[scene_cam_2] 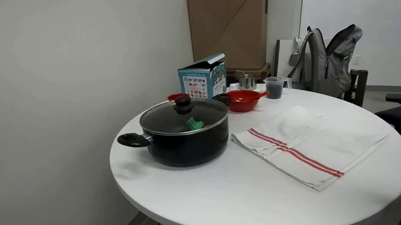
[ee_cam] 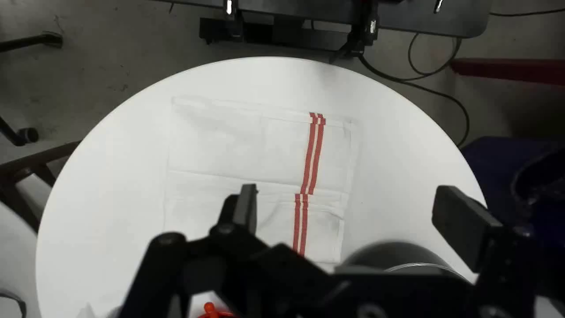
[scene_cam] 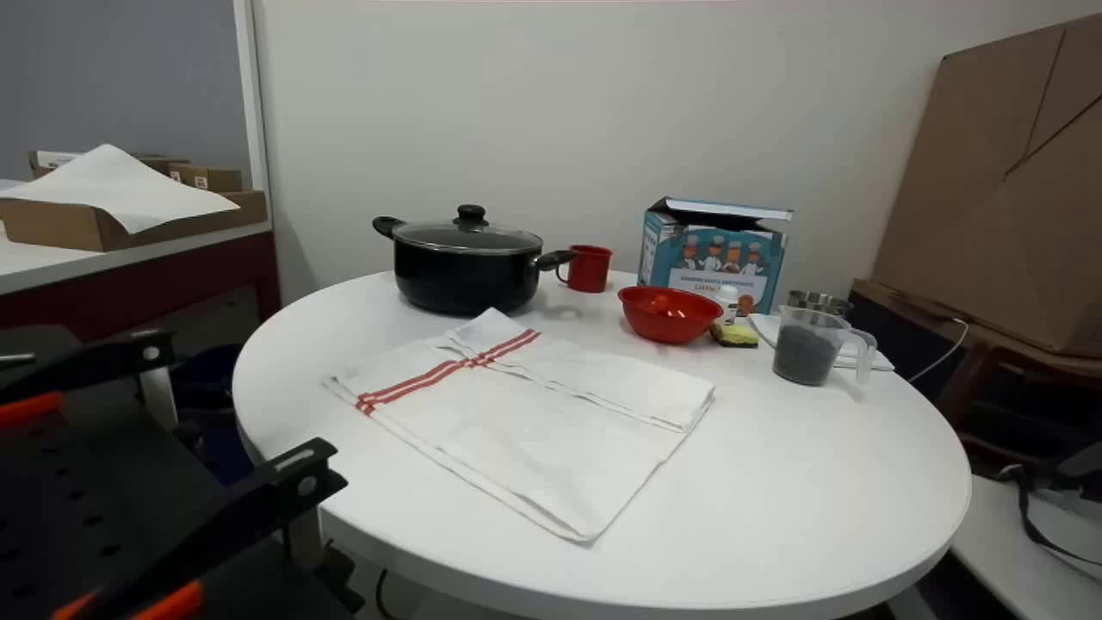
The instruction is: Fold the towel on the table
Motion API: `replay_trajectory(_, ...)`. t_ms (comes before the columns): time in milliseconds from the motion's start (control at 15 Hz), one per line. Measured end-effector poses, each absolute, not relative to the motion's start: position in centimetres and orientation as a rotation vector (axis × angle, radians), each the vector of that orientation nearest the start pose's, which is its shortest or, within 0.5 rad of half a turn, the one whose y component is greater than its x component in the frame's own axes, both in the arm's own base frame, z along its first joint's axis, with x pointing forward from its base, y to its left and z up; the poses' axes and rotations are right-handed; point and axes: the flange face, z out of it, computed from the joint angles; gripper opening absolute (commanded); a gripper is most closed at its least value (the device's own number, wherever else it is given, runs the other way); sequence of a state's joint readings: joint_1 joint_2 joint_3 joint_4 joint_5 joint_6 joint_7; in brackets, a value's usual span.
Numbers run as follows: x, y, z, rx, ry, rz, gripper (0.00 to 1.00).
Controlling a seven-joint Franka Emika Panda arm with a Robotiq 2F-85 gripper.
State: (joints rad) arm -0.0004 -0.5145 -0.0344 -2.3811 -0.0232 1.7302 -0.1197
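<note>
White cloth, red-striped: your kitchen towel (scene_cam: 551,439) lies flat on the round white bench (scene_cam: 818,517), one flap folded over, at the centre of the frame in an exterior view. There you have the black cooking pot (scene_cam: 465,280), its glass lid (scene_cam: 469,238) on, just beside the towel at upper left of centre, and the red bowl (scene_cam: 659,323) right of centre. In the wrist view, your fingers (ee_cam: 461,225) stand wide apart, low in the frame.

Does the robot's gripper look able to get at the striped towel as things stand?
Probably yes: the gripper is open, and in both exterior views nothing lies on the towel. The black pot stands beside it, likely not in the way.
</note>
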Motion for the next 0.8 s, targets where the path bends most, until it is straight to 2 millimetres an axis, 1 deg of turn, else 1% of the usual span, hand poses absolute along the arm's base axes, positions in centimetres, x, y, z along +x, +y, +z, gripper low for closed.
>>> replay_trajectory(333, 38.0, -1.7, 49.7, -3.127, -0.15, 0.212, 1.0)
replay_trajectory(467, 38.2, -1.7, 49.3, -3.13, -0.15, 0.196, 1.0)
replay_trajectory(600, 38.5, -2.1, 48.3, -3.129, -0.139, 0.167, 1.0)
replay_trajectory(800, 39.0, -4.1, 45.4, -3.116, -0.125, 0.14, 1.0)
